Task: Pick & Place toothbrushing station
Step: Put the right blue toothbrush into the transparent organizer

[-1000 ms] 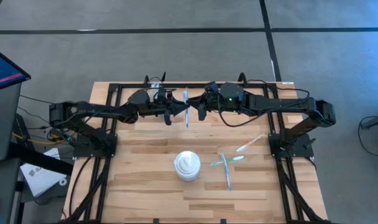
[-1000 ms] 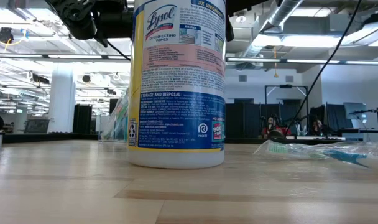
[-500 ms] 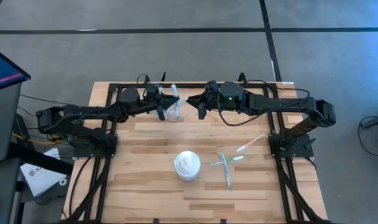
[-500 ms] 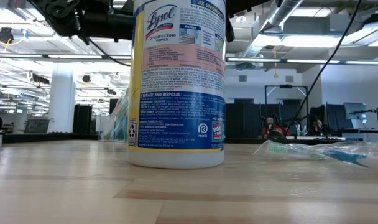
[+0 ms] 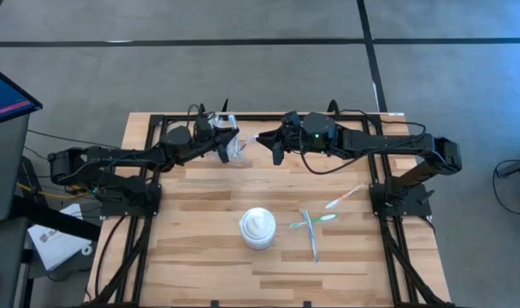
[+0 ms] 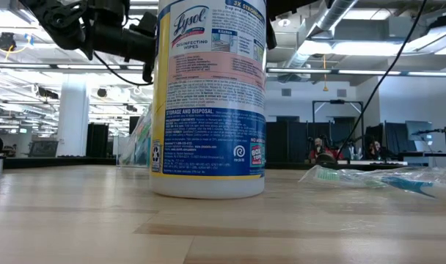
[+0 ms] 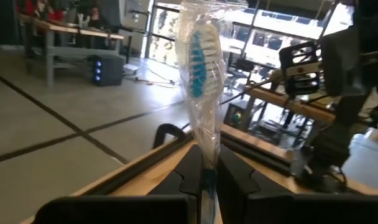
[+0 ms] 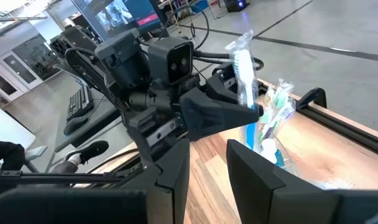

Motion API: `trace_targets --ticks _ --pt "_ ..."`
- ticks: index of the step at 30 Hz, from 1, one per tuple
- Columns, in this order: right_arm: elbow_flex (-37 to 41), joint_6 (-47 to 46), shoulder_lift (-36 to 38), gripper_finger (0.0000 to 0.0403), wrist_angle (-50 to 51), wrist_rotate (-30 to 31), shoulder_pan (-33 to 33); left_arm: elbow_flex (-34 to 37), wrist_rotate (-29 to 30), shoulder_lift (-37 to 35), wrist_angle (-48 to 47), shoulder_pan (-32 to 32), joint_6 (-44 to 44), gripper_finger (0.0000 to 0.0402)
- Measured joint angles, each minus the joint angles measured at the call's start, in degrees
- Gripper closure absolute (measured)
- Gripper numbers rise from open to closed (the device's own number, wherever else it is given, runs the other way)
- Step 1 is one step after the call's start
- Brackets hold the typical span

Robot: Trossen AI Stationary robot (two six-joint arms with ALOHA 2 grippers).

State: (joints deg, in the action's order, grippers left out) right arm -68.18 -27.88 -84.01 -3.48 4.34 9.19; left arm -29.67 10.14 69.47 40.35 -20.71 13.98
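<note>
A blue-bristled toothbrush (image 7: 198, 68) in a clear wrapper stands upright in my left gripper (image 5: 228, 144), which is shut on it at the table's far edge. In the right wrist view the brush head (image 8: 244, 62) rises just above a clear cup (image 8: 277, 127). The cup holds green and pink wrapped brushes and a white-capped tube. In the high view the cup (image 5: 239, 154) stands beside the left gripper. My right gripper (image 5: 262, 139) hovers open a little to the cup's right, facing the left one and holding nothing. My left gripper pinches the wrapped toothbrush's handle (image 7: 206, 177), below the bristle head, between its two fingers. The fingers come level from the table's left and lie across the brush. The brush is lifted clear, head up, its blue handle showing below the fingers.
A white wipes tub (image 5: 258, 228) stands in the table's middle and fills the low view (image 6: 208, 95). To its right, pink (image 5: 344, 198), green (image 5: 314, 221) and blue (image 5: 314, 242) wrapped toothbrushes lie loose on the wood. Black frame rails run along the table's edges.
My left gripper has drawn back toward the table's left with the blue toothbrush, away from my right gripper, and has rolled. The brush, which lay level between the two grippers, now stands upright by the cup. The right arm has kept its place.
</note>
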Motion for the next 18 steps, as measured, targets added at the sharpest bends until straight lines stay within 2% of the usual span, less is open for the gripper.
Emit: trace_targets --ticks 9,18 --pt "0.0 0.0 0.0 0.0305 0.0 0.0 0.0 0.0 6.8 0.2 -1.8 0.0 -4.8 0.0387" --pt "0.0 0.0 0.0 0.0305 0.0 0.0 0.0 0.0 9.3 7.1 -0.3 0.1 -4.8 0.0386"
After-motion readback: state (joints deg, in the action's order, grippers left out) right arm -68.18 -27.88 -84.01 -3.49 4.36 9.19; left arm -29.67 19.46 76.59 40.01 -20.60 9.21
